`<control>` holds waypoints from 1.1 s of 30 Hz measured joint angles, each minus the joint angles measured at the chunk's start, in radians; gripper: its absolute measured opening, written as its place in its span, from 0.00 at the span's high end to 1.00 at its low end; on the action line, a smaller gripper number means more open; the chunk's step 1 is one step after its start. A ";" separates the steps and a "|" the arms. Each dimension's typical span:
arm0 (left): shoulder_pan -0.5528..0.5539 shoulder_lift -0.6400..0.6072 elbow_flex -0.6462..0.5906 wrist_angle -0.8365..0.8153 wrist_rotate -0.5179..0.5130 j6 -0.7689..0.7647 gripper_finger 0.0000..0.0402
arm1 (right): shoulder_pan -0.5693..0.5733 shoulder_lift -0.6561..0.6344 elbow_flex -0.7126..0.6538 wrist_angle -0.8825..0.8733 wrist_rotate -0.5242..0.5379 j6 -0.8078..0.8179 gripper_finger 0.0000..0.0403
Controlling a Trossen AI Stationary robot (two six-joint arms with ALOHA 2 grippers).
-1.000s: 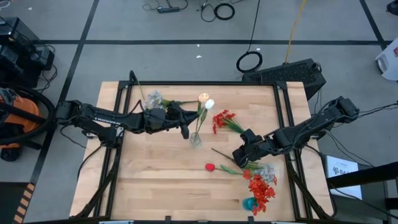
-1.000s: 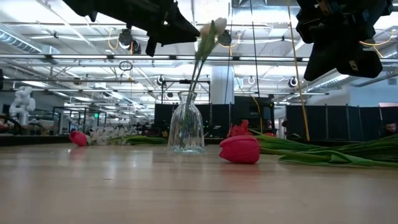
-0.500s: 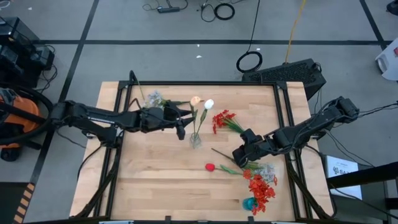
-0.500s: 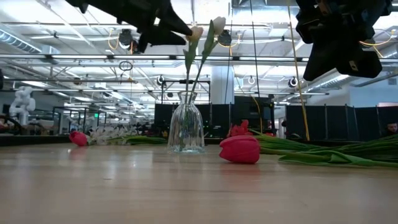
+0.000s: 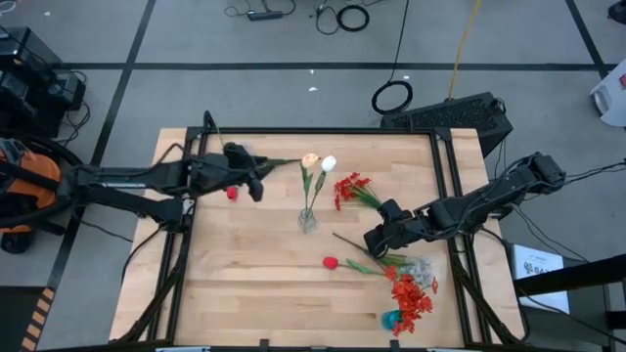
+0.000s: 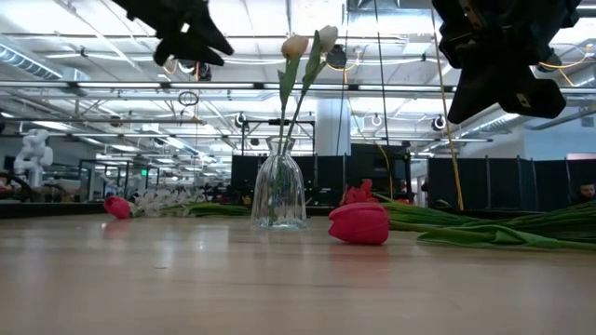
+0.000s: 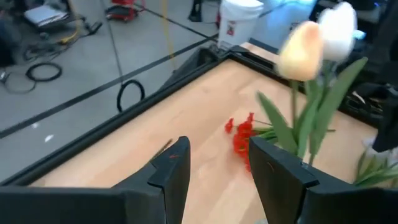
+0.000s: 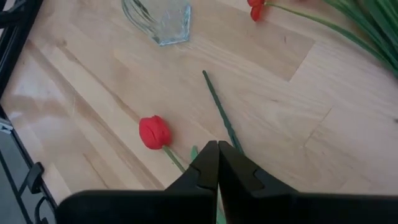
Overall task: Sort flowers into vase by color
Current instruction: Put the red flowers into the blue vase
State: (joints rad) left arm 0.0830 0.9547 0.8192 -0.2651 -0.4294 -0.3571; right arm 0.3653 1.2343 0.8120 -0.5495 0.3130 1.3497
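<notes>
Peach and white tulip buds (image 5: 319,161) are already standing in the clear glass vase (image 5: 308,219) mid-table, so the left gripper (image 5: 253,189), fingers spread and empty, is drawing back from the vase after letting go of the peach tulip, while the right gripper (image 5: 373,241), pinched shut on nothing, is waiting over a red tulip (image 5: 331,262).

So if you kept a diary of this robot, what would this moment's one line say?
left tool: open, empty, beside glass vase | vase: peach tulip, white tulip | right tool: shut, over red tulip stems
</notes>
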 joint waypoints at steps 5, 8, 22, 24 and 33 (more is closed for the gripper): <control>0.032 -0.062 0.000 -0.050 -0.001 -0.004 0.59 | 0.000 0.000 0.000 0.000 0.004 -0.013 1.00; 0.042 -0.081 0.000 -0.100 0.002 -0.003 0.59 | -0.009 0.000 0.000 0.001 0.027 -0.051 1.00; 0.042 -0.084 -0.002 -0.518 0.085 -0.083 0.59 | -0.341 0.000 0.000 -0.017 -0.142 -0.369 1.00; 0.042 -0.084 -0.008 -0.514 0.085 -0.083 0.59 | -0.389 0.003 0.000 -0.077 -0.185 -0.425 1.00; 0.042 -0.084 -0.037 -0.511 0.084 -0.055 0.59 | -0.487 0.114 0.000 -0.223 -0.268 -0.633 1.00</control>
State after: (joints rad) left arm 0.1249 0.8711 0.7824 -0.7759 -0.3454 -0.4122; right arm -0.1214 1.3486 0.8116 -0.7720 0.0452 0.7165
